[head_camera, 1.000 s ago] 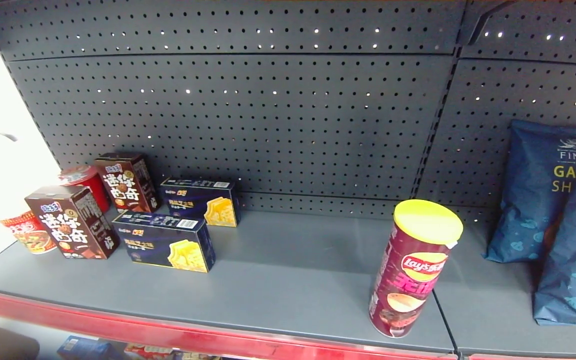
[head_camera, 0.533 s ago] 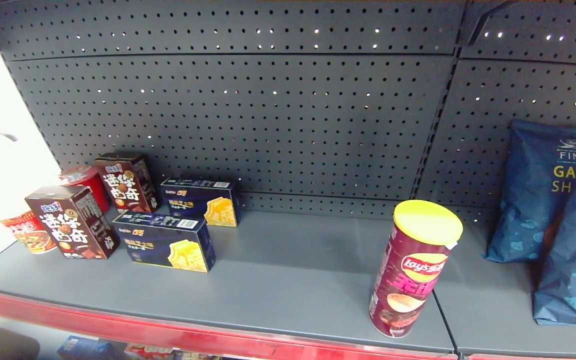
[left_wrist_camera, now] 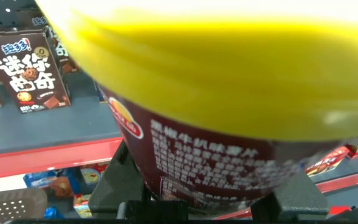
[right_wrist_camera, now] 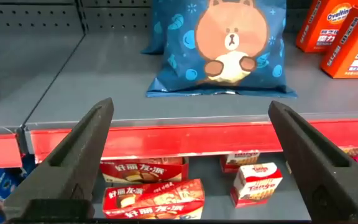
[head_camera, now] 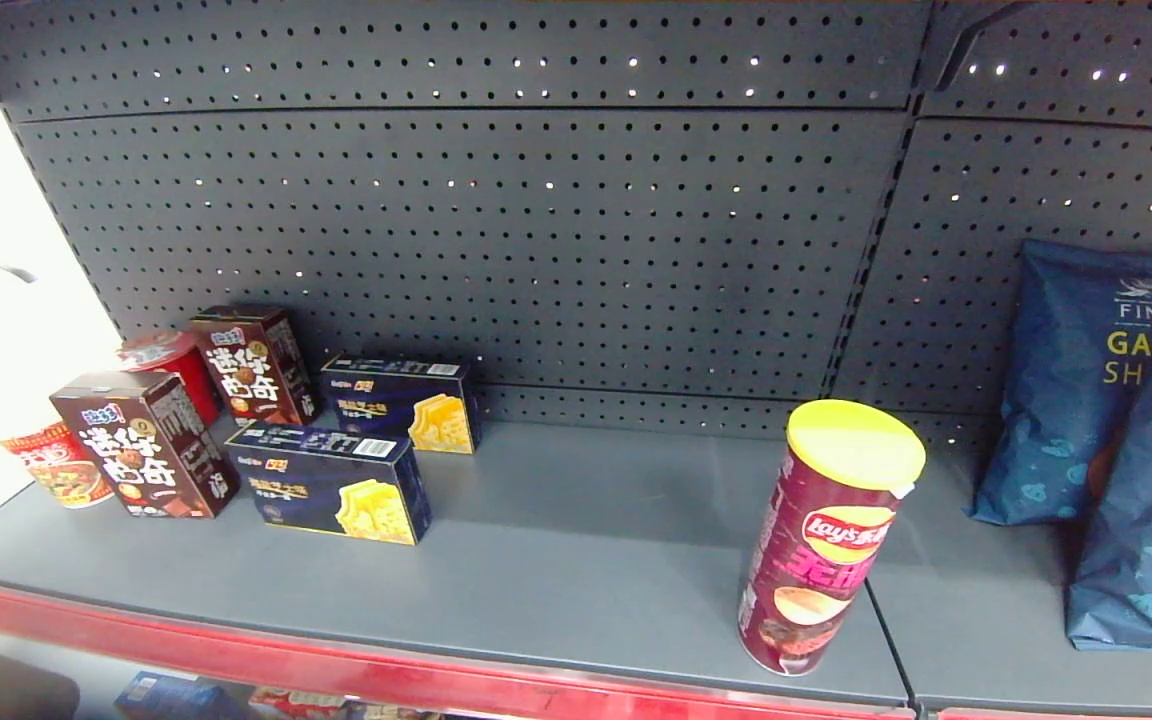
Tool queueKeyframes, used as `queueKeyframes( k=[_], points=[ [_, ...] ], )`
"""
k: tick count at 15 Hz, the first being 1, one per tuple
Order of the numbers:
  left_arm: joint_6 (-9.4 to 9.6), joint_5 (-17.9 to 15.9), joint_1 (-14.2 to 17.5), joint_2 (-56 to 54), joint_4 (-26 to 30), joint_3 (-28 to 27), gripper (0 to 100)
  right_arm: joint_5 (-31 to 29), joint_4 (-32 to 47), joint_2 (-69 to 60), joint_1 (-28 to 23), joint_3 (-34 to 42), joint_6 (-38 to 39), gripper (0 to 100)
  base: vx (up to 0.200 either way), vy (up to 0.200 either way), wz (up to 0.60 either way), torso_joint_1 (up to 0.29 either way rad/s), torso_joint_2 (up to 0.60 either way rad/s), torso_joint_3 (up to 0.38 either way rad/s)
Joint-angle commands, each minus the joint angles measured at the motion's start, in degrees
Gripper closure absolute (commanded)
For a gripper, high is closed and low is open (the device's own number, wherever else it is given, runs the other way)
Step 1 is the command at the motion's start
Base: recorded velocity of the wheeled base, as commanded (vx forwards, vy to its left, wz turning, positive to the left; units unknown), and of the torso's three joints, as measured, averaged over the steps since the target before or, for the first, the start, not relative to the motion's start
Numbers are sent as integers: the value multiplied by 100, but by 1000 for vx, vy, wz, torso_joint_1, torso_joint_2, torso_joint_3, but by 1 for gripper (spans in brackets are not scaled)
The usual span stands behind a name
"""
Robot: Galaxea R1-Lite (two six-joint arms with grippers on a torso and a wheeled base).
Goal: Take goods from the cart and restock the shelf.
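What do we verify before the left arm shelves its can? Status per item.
1. Grip: left gripper shut on the held can - ok.
2. Landing spot: bare shelf between the navy boxes and the standing can - ok.
3. Standing can upright, near the front edge - ok, keep clear.
4. Right gripper open, empty - ok.
5. Held can's height over the shelf - cannot tell.

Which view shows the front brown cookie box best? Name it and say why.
Head view: the front brown cookie box stands whole and upright on the shelf. The left wrist view shows that box's front face past the held chips can.
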Motion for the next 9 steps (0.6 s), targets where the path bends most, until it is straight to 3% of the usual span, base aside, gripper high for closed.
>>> queueKeyframes(
  k=[1,9],
  points=[
    [-1,-1,-8,-1,-5,-7,100,-3,2,7,5,0,3,0,0,0,0,0,0,0],
    [-10,8,-8,-9,-5,2,100,5,2,7,-4,0,-15,0,0,0,0,8,-15,-11]
  ],
)
